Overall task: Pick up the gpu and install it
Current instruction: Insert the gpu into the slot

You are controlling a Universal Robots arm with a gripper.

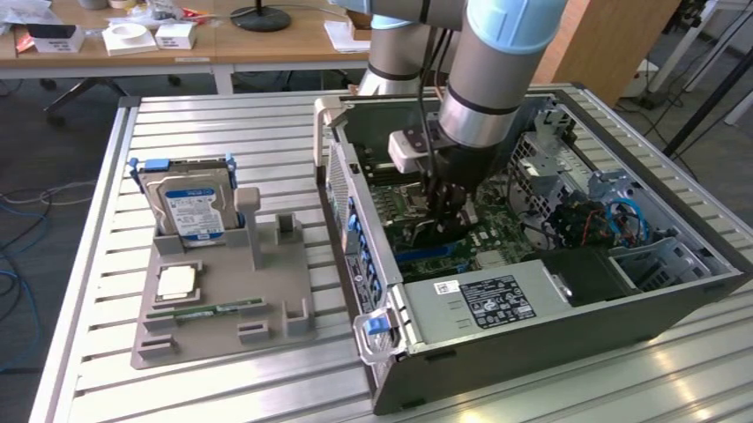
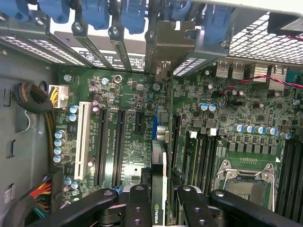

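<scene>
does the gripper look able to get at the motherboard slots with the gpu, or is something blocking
Likely yes: the case is open, and the gripper, shut on the gpu, hangs just over the motherboard with no cable across the slots.

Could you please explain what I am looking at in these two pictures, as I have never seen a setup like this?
This is one robot arm with a gripper at its tip. One picture comes from a camera off the arm, the other from a camera on its wrist. On the slatted metal table lies an open dark computer case; at the exterior view's left of it stands a grey holder tray carrying a silver hard drive with a blue label and a small green memory stick. The gripper is inside the case, shut on a thin dark expansion card, the gpu, held edge-on over the green motherboard.
</scene>
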